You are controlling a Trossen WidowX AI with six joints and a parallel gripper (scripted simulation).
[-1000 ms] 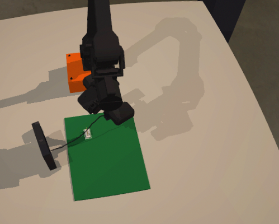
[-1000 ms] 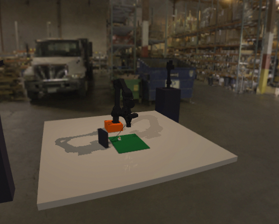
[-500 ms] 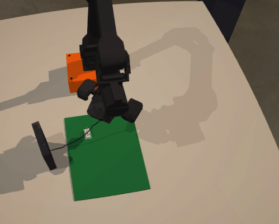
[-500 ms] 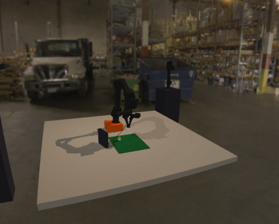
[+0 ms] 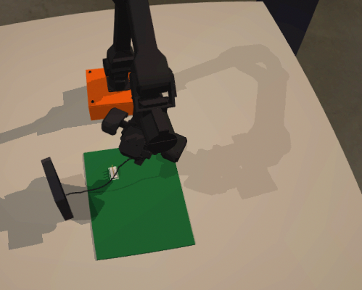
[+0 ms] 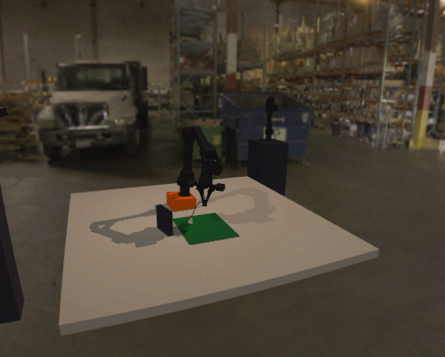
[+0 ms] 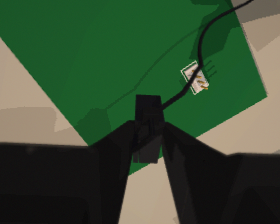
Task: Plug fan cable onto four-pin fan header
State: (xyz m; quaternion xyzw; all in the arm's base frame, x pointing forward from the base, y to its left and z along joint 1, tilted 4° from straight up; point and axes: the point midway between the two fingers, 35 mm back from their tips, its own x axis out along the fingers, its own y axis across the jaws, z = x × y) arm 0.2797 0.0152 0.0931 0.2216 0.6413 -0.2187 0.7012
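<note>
My gripper (image 7: pixel 147 127) (image 6: pixel 204 203) is shut on the black plug (image 7: pixel 148 104) at the cable's end. It holds the plug in the air above the near-base edge of the green board (image 5: pixel 144 217) (image 6: pixel 212 234) (image 7: pixel 92 50). The white four-pin header (image 5: pixel 112 172) (image 6: pixel 190 220) (image 7: pixel 194 78) stands on the board, up and right of the plug in the wrist view. The black cable (image 5: pixel 96 188) (image 7: pixel 201 45) runs from the plug, passes over the header in the camera views and goes to the fan (image 5: pixel 56 188) (image 6: pixel 164 220). In the top view the arm hides most of the plug.
The fan stands upright as a thin dark slab beside the board's left edge in the top view. The orange base block (image 5: pixel 111 105) (image 6: pixel 181 202) is behind the board, under the arm. All stand on the pale table (image 5: pixel 278 246) (image 6: pixel 217 277).
</note>
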